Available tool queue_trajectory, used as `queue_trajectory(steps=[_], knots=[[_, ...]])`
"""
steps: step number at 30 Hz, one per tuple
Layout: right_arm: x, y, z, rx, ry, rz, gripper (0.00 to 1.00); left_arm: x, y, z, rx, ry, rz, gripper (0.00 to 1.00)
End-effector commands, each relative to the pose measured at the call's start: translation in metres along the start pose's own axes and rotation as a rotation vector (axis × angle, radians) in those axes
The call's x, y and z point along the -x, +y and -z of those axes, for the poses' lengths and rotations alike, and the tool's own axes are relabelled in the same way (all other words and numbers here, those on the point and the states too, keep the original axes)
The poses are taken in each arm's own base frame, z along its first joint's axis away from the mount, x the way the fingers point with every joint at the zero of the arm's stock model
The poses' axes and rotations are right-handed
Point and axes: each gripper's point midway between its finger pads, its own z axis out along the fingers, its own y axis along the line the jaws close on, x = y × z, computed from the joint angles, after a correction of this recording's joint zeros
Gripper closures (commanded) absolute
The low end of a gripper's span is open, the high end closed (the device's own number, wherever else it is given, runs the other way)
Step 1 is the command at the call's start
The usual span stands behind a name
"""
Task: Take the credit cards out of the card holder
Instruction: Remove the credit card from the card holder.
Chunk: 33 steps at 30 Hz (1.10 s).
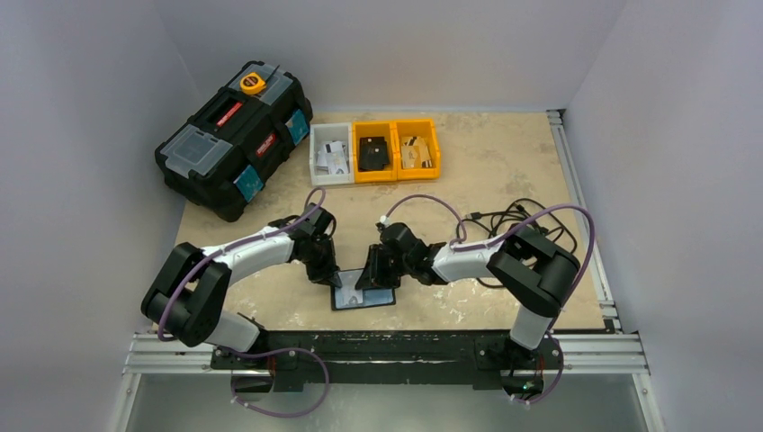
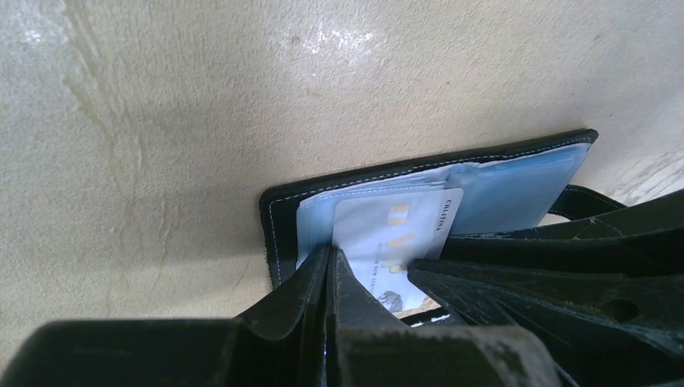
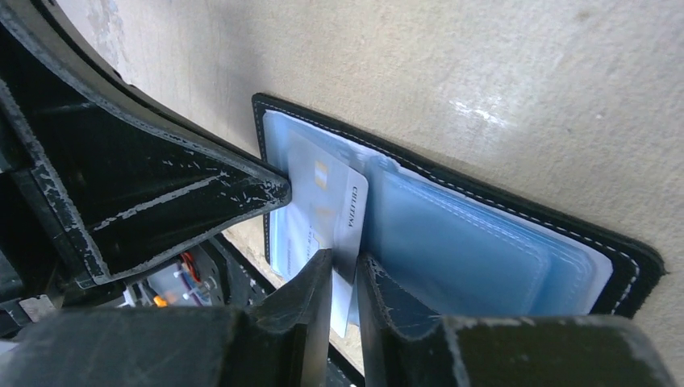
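Observation:
The card holder (image 1: pixel 364 297) lies open near the table's front edge, its pale blue plastic sleeves facing up. It also shows in the left wrist view (image 2: pixel 278 222) and the right wrist view (image 3: pixel 516 210). A white credit card (image 2: pixel 395 230) with gold print sticks partly out of a sleeve. My right gripper (image 1: pixel 373 270) is closing on that card's edge (image 3: pixel 351 205), which sits between its fingers (image 3: pixel 343 278). My left gripper (image 1: pixel 326 270) is shut, its tips (image 2: pixel 329 258) resting on the sleeves at the holder's left part, beside the card.
A large black toolbox (image 1: pixel 234 135) with a yellow tape measure (image 1: pixel 253 83) on it stands at the back left. A white bin (image 1: pixel 331 155) and two yellow bins (image 1: pixel 396 149) hold small items at the back. Black cables (image 1: pixel 517 216) lie at the right.

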Motion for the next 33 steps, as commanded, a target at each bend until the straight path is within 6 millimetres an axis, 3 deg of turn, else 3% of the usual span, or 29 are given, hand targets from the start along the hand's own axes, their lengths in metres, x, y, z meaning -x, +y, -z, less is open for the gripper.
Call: queue_trajectory(steps=[1, 6, 10, 23, 33], knots=[[-0.002, 0.003, 0.001, 0.052, 0.013, -0.024, 0.86, -0.008, 0.014, -0.017, 0.052, 0.01, 0.01, 1.0], [0.002, 0.001, 0.005, 0.063, -0.001, -0.034, 0.97, -0.008, 0.016, -0.016, 0.065, 0.01, 0.011, 1.0], [0.006, -0.005, 0.01, 0.051, -0.019, -0.041, 1.0, -0.008, 0.019, -0.018, 0.078, 0.015, 0.012, 1.0], [0.009, -0.031, 0.024, 0.004, -0.046, -0.065, 1.0, -0.009, 0.024, -0.018, 0.102, 0.021, 0.014, 1.0], [0.01, -0.035, 0.026, 0.028, -0.043, -0.085, 0.97, -0.009, 0.027, -0.017, 0.119, 0.019, 0.015, 1.0]])
